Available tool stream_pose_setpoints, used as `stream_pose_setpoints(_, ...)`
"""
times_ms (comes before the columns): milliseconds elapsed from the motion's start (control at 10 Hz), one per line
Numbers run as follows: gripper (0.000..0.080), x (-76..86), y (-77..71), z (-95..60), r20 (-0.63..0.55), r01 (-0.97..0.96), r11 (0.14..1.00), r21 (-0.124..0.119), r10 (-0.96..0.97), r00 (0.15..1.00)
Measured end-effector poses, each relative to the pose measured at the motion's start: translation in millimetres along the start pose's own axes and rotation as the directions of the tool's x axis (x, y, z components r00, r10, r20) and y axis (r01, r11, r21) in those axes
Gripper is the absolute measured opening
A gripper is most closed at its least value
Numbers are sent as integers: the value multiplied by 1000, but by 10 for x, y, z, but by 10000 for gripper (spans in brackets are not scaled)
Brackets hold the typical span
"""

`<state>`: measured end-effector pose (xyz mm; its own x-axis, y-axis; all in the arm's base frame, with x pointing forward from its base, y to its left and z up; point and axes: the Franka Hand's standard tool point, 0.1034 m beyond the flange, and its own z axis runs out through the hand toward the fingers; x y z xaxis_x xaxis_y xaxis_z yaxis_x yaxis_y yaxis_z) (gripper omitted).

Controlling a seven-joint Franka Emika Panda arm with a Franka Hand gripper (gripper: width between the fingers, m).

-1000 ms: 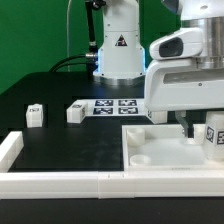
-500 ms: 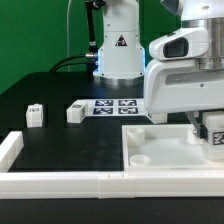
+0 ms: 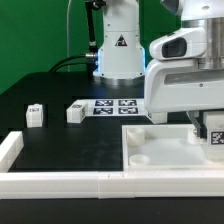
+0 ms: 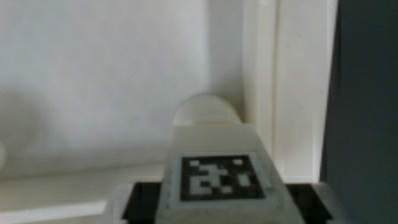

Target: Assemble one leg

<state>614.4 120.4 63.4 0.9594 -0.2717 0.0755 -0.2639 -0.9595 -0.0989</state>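
leg [image 3: 214,137], small and chunky with its black-and-white tag facing outward, is seen pinched in the gripper [image 4: 217,203]. in the wrist view it is clamped on both sides by the fingers [image 4: 121,202], so the jaws are pressed onto it, not spread. it is held on the white panel [image 3: 160,148], at the panel's edge on the exterior view's right.

the step in hand is judged to be the screwing of this leg into its corner of the panel. for the next move the leg, already standing in its corner seat, would only have to be turned further. a round recess [image 3: 140,158] is shown at the nearer corner. the one under the leg is hidden in the exterior view by the leg itself, so alignment must be read from the wrist view.

three other legs [image 3: 35,115] are left on the black table [image 3: 60,140], apart from the panel. the marker board [image 3: 115,106] lies among them, and rim bars [image 3: 60,181] run along the near side. nothing is seen in the way.
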Motion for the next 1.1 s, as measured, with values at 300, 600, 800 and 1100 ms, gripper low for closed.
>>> stream_pose_setpoints(300,280,-30,-18,20,-17,-431,902,-3,431,902)
stream_pose_setpoints(600,280,-56,-62,31,-11,-797,604,6,797,604)
stream_pose_setpoints(800,280,-54,-78,22,-13,-903,430,-4,903,430)
stream_pose_setpoints(1100,280,-52,-76,24,-3,-903,430,-1,903,430)
